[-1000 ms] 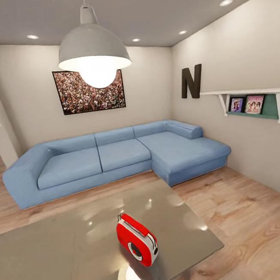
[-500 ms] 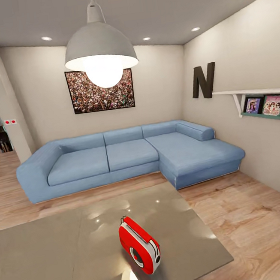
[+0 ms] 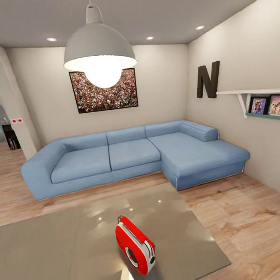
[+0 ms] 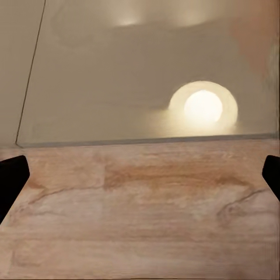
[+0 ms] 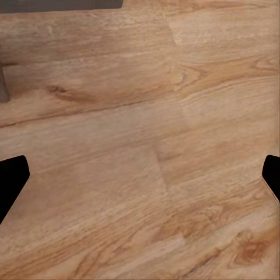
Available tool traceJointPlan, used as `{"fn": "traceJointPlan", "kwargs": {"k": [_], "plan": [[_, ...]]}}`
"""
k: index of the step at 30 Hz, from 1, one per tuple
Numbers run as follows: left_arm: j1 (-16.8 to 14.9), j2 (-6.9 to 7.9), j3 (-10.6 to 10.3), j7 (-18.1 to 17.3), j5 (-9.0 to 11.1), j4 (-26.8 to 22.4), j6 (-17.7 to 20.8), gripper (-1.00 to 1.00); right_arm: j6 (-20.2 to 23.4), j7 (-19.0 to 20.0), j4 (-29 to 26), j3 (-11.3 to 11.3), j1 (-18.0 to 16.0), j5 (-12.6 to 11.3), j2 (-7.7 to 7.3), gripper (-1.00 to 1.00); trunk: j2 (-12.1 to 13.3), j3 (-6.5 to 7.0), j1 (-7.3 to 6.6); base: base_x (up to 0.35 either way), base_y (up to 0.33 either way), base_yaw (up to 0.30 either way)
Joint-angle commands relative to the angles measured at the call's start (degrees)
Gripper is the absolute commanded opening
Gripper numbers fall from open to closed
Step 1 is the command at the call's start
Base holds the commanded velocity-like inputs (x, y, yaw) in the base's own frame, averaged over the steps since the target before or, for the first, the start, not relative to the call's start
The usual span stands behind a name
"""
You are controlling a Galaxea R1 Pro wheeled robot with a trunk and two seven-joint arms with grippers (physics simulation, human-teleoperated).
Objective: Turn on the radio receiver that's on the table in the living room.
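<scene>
**Radio upright on the desk in the living room**

The living room has beige walls and a wood floor (image 3: 252, 227). A long light-blue L-shaped sofa (image 3: 133, 158) runs along the far wall and turns forward at the 4 o'clock side of the head view. In front of it, nearest the camera, the low desk (image 3: 52, 252) spreads its glossy grey-brown top from 6 toward 8 o'clock, mirroring the ceiling lights.

A grey dome lamp (image 3: 99, 49) hangs at 12 o'clock, its bulb lit. Behind it a crowd picture (image 3: 105, 92) is on the far wall. On the right wall a black letter N (image 3: 208, 80) sits at about 2 o'clock, and just beyond it a white shelf (image 3: 256, 93) carries small framed prints.

The radio (image 3: 134, 245) stands upright on the desk at about 6 o'clock, near the desk's near edge and well apart from the sofa. It is red with white trim, its round dial facing the near left; the lamp's reflection lies on the desk just below it.

In the left wrist view the left claw (image 4: 140, 175) is released, its dark fingertips (image 4: 10, 178) wide apart over floor beside the desk edge. In the right wrist view the right claw (image 5: 140, 175) is likewise released, fingertips (image 5: 11, 178) spread over bare floor.
</scene>
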Motion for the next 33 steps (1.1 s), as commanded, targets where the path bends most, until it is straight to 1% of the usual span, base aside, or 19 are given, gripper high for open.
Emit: {"fn": "traceJointPlan", "kwargs": {"k": [1,25,30,33], "plan": [[0.00,0.00,0.00,0.01,0.00,0.00,-0.01,1.00,-0.01,0.00,0.00,0.00,0.00,0.00,0.00,1.00,0.00,0.00,0.00,0.000,-0.326,0.267],[0.00,0.43,0.09,0.09,0.16,-0.22,-0.02,1.00,-0.03,0.34,0.00,0.19,0.00,0.00,0.00,1.00,0.00,0.00,0.00,0.000,-0.330,0.276],[0.00,0.44,0.09,0.11,0.20,-0.24,-0.02,1.00,-0.03,0.43,0.00,0.29,0.00,0.00,-0.01,1.00,0.00,0.00,0.00,0.000,-0.290,0.278],[0.00,0.44,0.09,0.07,0.23,-0.24,-0.06,1.00,-0.03,0.43,0.00,0.38,0.00,0.07,0.00,1.00,0.00,0.00,0.00,0.000,-0.169,0.273]]}}
